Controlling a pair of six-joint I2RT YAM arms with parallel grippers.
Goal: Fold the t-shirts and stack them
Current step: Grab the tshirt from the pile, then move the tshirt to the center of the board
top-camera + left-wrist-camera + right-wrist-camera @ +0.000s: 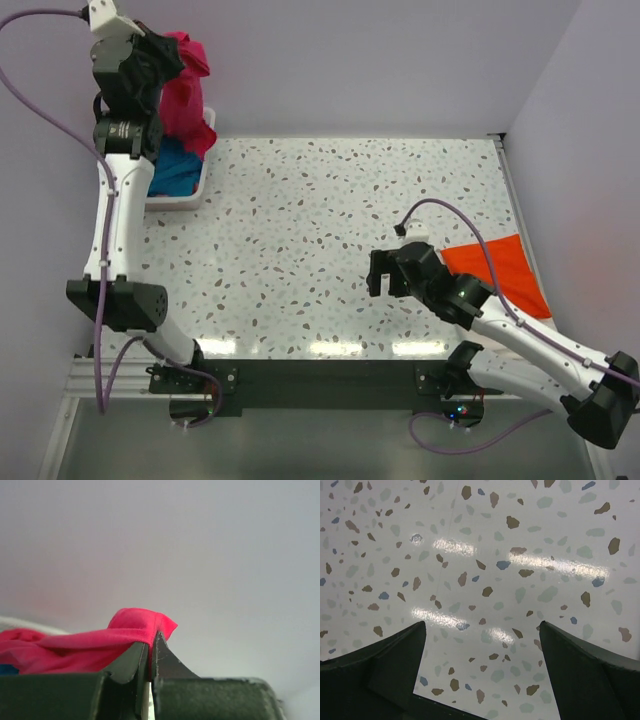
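The crimson-pink t-shirt (190,100) hangs lifted above the basket at the far left, pinched in my left gripper (168,58). In the left wrist view the jaws of that gripper (152,641) are pressed together on a fold of the pink cloth (135,625). The teal-blue t-shirt (175,170) lies in the white basket (190,199) below it. Flat on the table at the right lies the orange t-shirt (505,268), partly covered by my right arm. My right gripper (378,272) hovers open over bare table left of the orange shirt, and nothing sits between its fingers (482,625).
The speckled table (300,230) stretches between the basket and the orange shirt. Purple walls close in the back and the right side. A raised rail (515,200) runs along the table's right edge. Purple cables trail from both arms.
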